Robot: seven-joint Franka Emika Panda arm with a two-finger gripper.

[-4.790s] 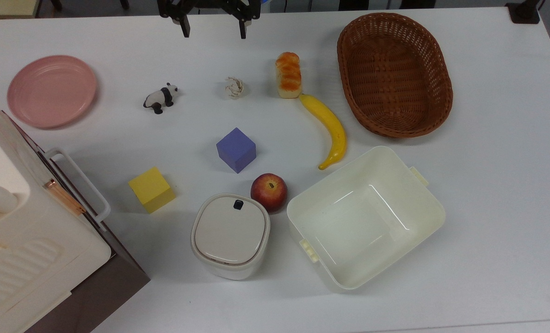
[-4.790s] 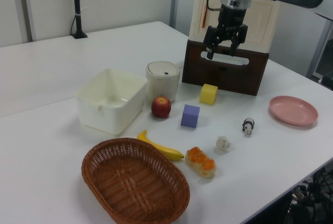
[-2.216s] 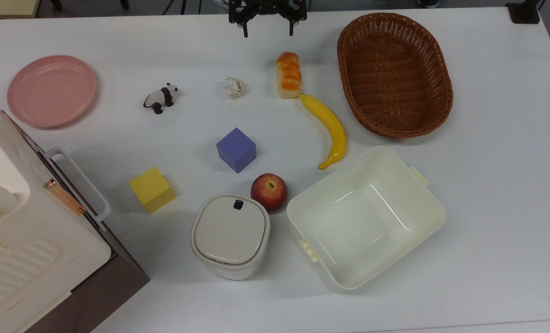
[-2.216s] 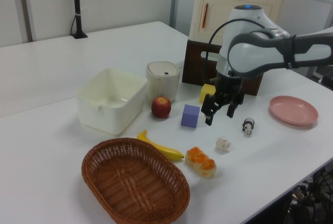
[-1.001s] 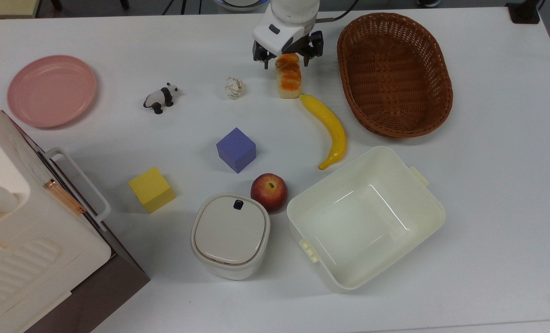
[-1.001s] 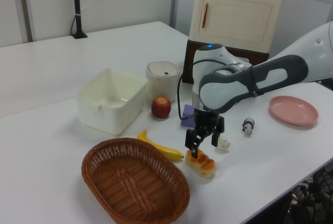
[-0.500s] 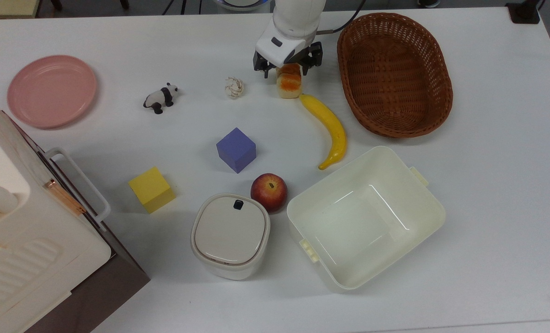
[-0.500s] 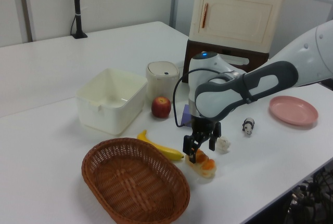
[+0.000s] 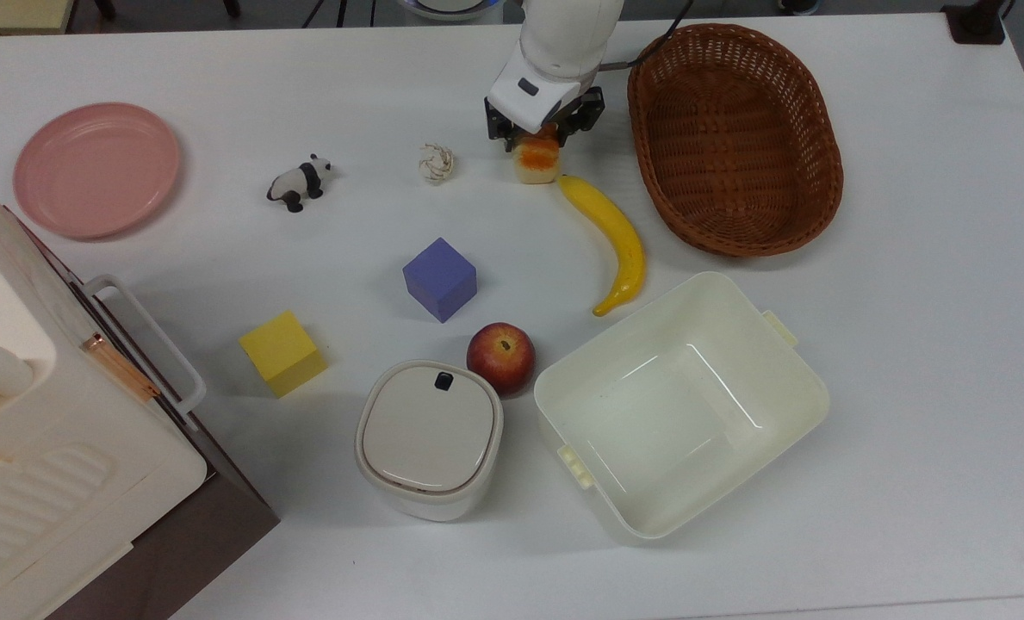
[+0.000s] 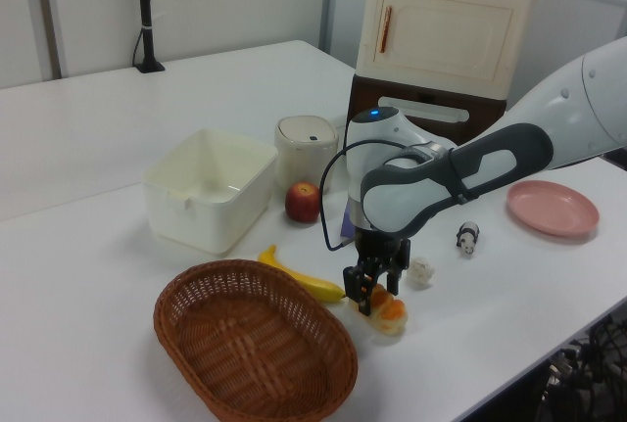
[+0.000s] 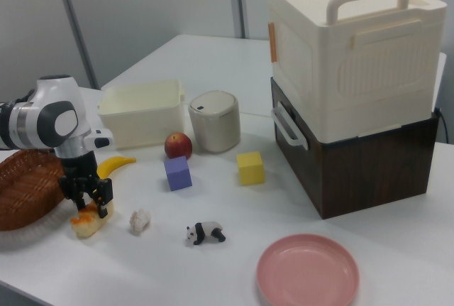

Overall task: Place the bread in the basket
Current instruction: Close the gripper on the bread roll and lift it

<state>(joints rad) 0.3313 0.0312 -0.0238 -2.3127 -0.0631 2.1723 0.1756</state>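
Bread [image 9: 536, 159] on the table, at 9 o'clock from the basket [image 9: 734, 138] in the top view. Gripper [image 9: 543, 136] lowered over its far end, fingers straddling the loaf, not visibly pinching. Best closed squarely across the width, then lifted clear of the banana [image 9: 612, 238]. Arm bent steeply down, wrist vertical.
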